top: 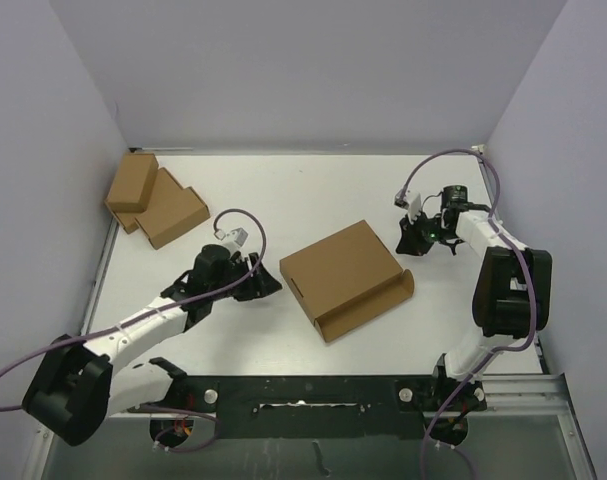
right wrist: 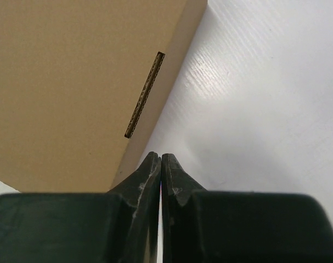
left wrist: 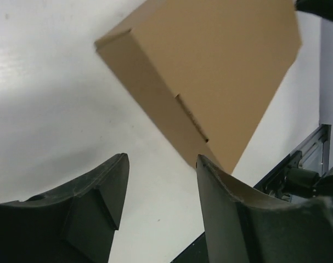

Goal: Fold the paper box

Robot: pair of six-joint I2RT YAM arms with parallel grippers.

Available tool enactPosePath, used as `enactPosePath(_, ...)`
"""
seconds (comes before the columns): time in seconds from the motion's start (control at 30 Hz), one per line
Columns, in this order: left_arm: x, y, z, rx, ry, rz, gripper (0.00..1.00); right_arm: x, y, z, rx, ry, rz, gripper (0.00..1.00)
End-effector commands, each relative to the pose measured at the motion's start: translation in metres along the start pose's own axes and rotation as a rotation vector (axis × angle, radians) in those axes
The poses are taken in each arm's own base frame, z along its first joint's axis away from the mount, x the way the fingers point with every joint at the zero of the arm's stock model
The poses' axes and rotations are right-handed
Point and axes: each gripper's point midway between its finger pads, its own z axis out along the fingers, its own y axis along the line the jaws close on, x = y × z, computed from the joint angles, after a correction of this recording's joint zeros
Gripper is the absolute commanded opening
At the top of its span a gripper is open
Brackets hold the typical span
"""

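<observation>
The paper box (top: 343, 275) lies in the middle of the table as a shallow, closed brown mailer, with a front flap edge raised along its near right side. My left gripper (top: 266, 283) hovers just left of it, open, with only bare table between its fingers (left wrist: 162, 159); the box (left wrist: 210, 71) fills the upper part of the left wrist view. My right gripper (top: 411, 243) sits just off the box's far right corner, shut with nothing in it (right wrist: 161, 156). A slit in the box (right wrist: 62, 82) shows in the right wrist view.
Two smaller brown boxes (top: 133, 180) (top: 173, 210) rest at the back left near the wall. Pale walls close the table on three sides. A black and metal rail (top: 313, 385) with the arm bases runs along the near edge.
</observation>
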Motion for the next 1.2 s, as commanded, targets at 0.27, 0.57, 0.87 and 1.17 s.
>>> enactPosePath(0.27, -0.003, -0.013, 0.059, 0.042, 0.092, -0.105, 0.53, -0.004, 0.015, -0.002, -0.053, 0.013, -0.071, 0.00)
enactPosePath(0.57, -0.025, -0.024, 0.086, 0.087, 0.102, -0.091, 0.53, -0.007, 0.042, -0.005, -0.132, -0.020, -0.126, 0.00)
enactPosePath(0.87, -0.073, -0.030, 0.129, 0.140, 0.123, -0.016, 0.52, -0.008, 0.088, -0.004, -0.286, -0.037, -0.232, 0.00)
enactPosePath(1.17, -0.109, -0.048, 0.172, 0.229, 0.205, 0.085, 0.53, -0.012, 0.126, 0.010, -0.385, -0.022, -0.330, 0.00)
